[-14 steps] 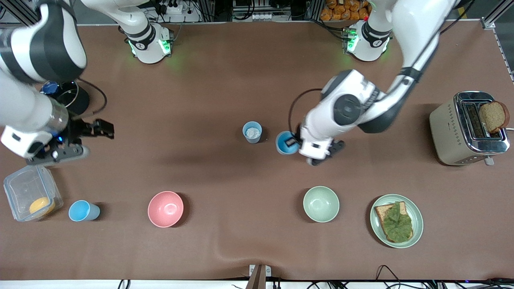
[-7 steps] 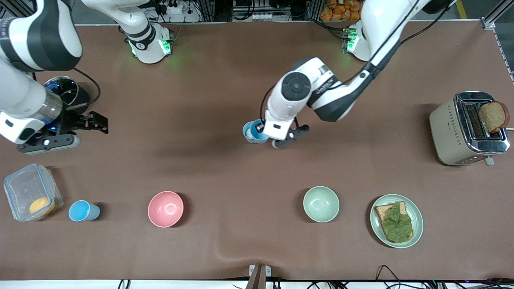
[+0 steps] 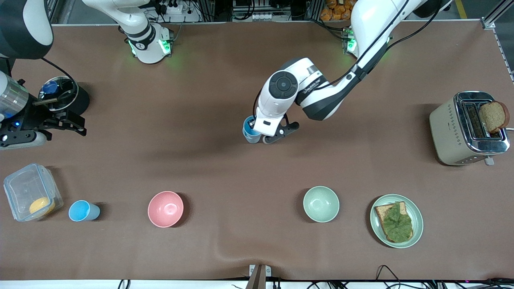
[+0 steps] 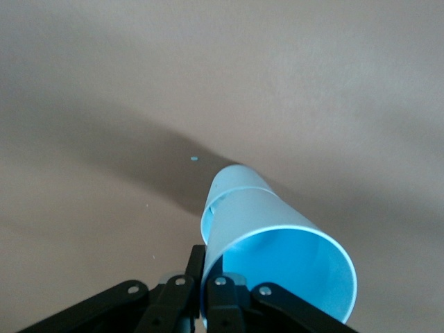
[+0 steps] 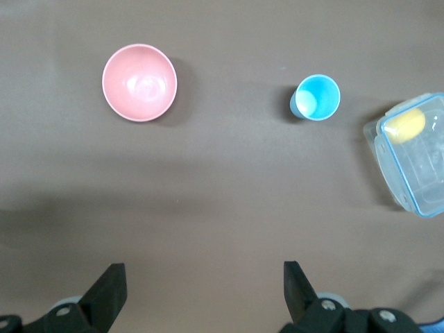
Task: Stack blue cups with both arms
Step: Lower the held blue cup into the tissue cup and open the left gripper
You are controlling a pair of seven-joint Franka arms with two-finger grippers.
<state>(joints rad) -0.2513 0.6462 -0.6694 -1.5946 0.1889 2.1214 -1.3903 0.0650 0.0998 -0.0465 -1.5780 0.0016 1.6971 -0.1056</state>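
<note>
My left gripper [image 3: 254, 131] is shut on the rim of a blue cup [image 3: 249, 127] at the middle of the table. That cup sits tilted in the mouth of a second blue cup [image 3: 251, 139] standing there. In the left wrist view my gripper [image 4: 206, 269] pinches the wall of the held cup [image 4: 291, 270], and the lower cup [image 4: 232, 184] shows beneath it. A third blue cup [image 3: 82, 210] stands near the front camera at the right arm's end; it also shows in the right wrist view [image 5: 317, 97]. My right gripper [image 3: 80, 125] is open and empty above the table there [image 5: 202, 291].
A pink bowl [image 3: 165, 208], a green bowl [image 3: 321, 204] and a plate [image 3: 417, 230] with bread and lettuce stand in the near row. A clear box [image 3: 32, 192] stands beside the third cup. A black container [image 3: 64, 94] is near my right gripper. A toaster [image 3: 468, 128] stands at the left arm's end.
My left gripper carried its blue cup toward the right arm's end and onto the standing cup. My right gripper drew back farther from the third cup.
</note>
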